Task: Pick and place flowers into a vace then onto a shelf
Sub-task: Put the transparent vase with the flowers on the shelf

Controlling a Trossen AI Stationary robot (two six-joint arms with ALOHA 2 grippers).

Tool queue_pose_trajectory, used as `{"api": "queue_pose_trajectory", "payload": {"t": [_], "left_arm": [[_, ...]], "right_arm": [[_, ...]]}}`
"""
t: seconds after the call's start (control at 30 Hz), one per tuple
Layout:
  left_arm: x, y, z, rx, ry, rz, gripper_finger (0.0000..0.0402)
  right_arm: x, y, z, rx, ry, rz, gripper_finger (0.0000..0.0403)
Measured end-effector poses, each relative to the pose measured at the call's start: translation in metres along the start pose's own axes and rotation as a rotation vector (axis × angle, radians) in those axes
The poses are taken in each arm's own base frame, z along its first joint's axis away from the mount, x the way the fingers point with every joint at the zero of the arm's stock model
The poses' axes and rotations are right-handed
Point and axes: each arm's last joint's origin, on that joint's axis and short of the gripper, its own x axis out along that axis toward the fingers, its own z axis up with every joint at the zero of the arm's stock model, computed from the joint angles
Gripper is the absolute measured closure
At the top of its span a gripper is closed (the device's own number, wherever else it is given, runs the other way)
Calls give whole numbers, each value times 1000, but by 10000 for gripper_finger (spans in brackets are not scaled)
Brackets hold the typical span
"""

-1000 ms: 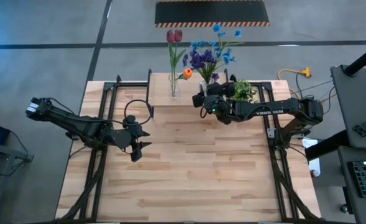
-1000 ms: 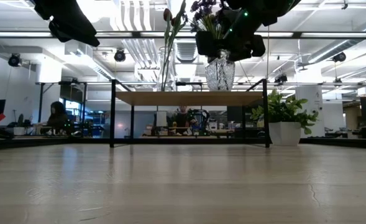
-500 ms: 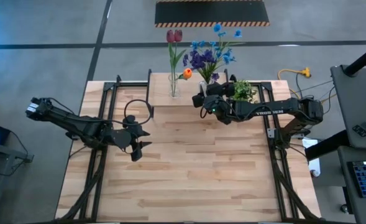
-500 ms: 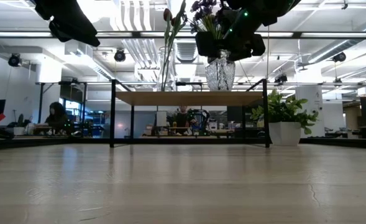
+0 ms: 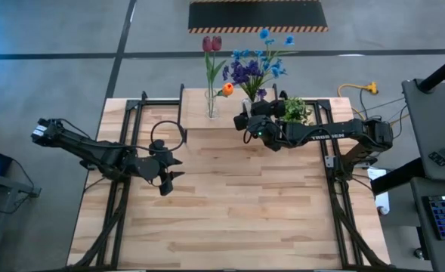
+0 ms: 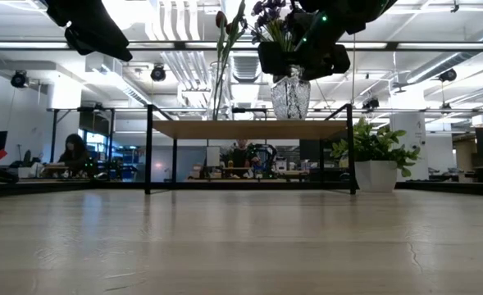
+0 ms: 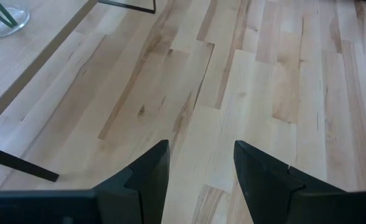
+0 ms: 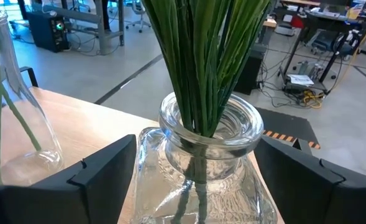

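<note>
Right gripper (image 5: 246, 121) over the shelf (image 5: 196, 113), fingers (image 8: 102, 171) spread wide on either side of the faceted glass vase (image 8: 201, 149); contact between pads and glass not discernible. In that vase, on the light wood top: a dense bundle of green stems (image 8: 201, 62) topped by the purple bunch (image 5: 245, 73) and the blue spray (image 5: 271, 53). Beside it on the same shelf, a slender clear vase (image 5: 210, 109) with the dark red tulips (image 5: 211, 44) and the orange bud (image 5: 227, 89). At the shelf's right end, on the table, a small potted plant (image 6: 376, 152) in a white pot. Left gripper (image 5: 169, 170) well apart from the shelf, above bare table (image 5: 237, 211), fingers (image 7: 148, 174) moderately apart with nothing between them. Compared with the frames of a second and half a second earlier: no visible shift in either arm, in the vases or in the flowers; same placement of the right claw around the faceted vase, same hover of the left one. In the low view, both vases upright on the shelf top (image 6: 249, 129), the faceted vase (image 6: 290, 97) directly beneath the dark body of the right gripper.
</note>
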Motion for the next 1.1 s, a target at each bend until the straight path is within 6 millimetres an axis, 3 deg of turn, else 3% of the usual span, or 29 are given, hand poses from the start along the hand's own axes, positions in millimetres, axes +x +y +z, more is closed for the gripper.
{"api": "queue_pose_trajectory", "payload": {"t": [1.1], "left_arm": [[0, 0, 0, -3, -2, 5, 238]], "right_arm": [[-4, -2, 1, -61, 8, -1, 101]]}}
